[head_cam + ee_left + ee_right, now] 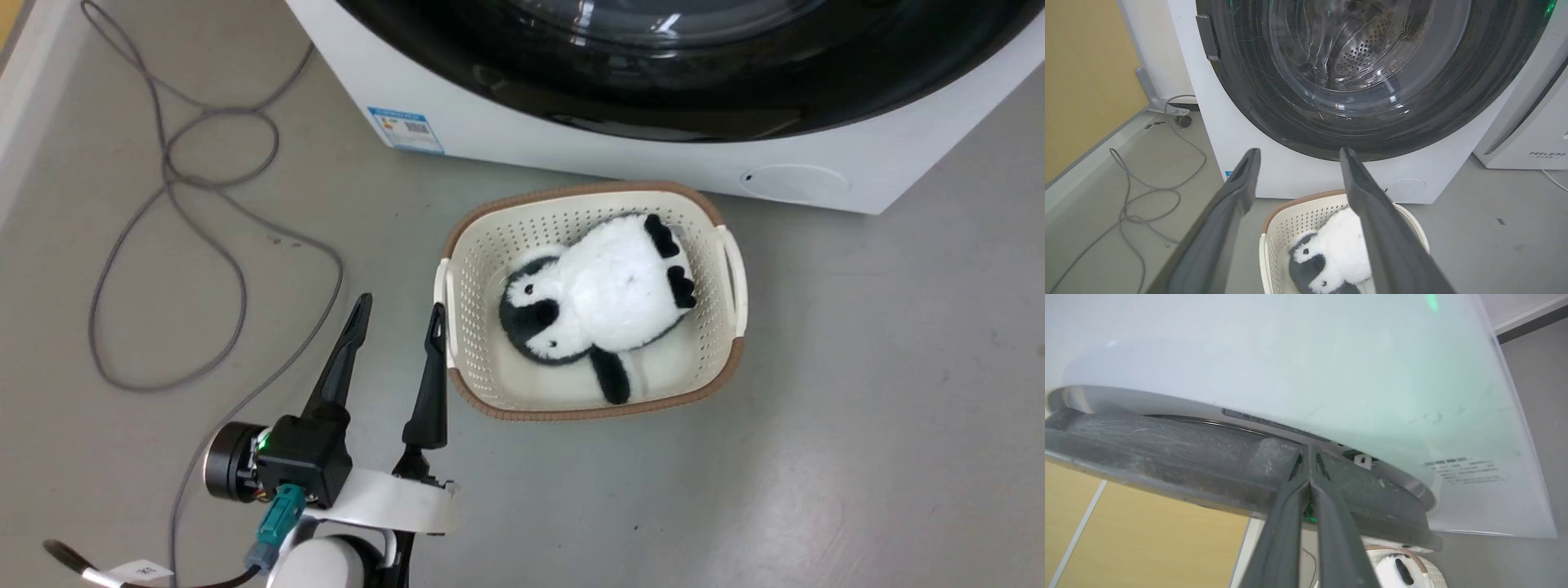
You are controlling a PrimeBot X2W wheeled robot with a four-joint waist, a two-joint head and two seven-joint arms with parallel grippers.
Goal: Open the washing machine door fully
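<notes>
The left gripper (400,304) hangs with its jaws released, wide apart and holding nothing. Ahead of them rises the washing machine (1298,177). The washing machine door (1367,81) stands slightly off its front, and it is unlatched. Just to the right of these jaws a cream laundry basket (588,189) sits on the floor, with a plush penguin (596,302) lying in it. To their left a grey cable (167,175) loops over the floor. The right gripper (1309,451) has its jaws clenched together. Their tips are at the door's dark rim, close to the machine's white body, and nothing shows between them.
</notes>
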